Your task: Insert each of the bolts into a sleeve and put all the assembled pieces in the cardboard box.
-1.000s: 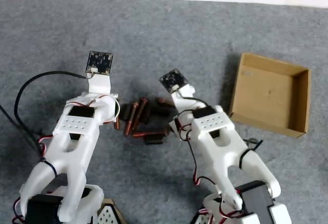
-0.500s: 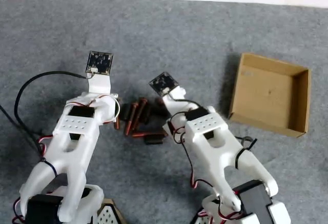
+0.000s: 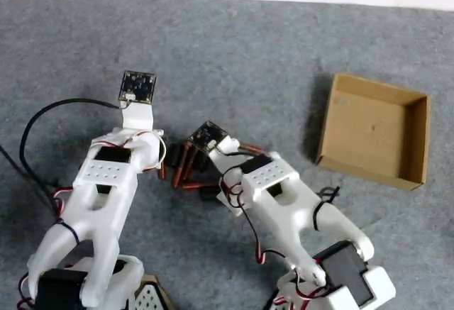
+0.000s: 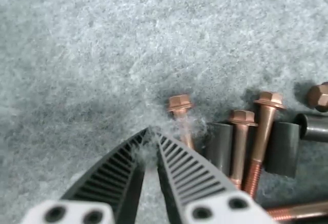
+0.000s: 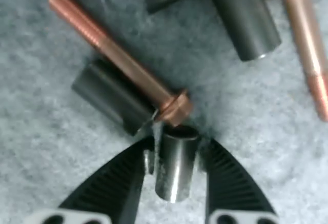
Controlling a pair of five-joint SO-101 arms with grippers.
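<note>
right claw point(image 5: 177, 144): part open around 1 sleeve point(image 5: 176, 170), not yet gripping it, low over the pile point(image 3: 186, 167)
left claw point(image 4: 149, 133): tips pinched together, holding nothing, just beside a bolt point(image 4: 180, 110) on the worktop point(image 3: 284, 54)
step: mating bolt and sleeve, I'd say
tip: lift the sleeve clear first, keep its bore unblocked; grab the bolt near its head so the shank stays free
box point(image 3: 369, 133): well apart from the pile, right arm's side

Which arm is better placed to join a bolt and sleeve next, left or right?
Right. The right gripper has a sleeve between its open fingers, right beside a bolt. The left gripper is shut and empty over the carpet.
</note>
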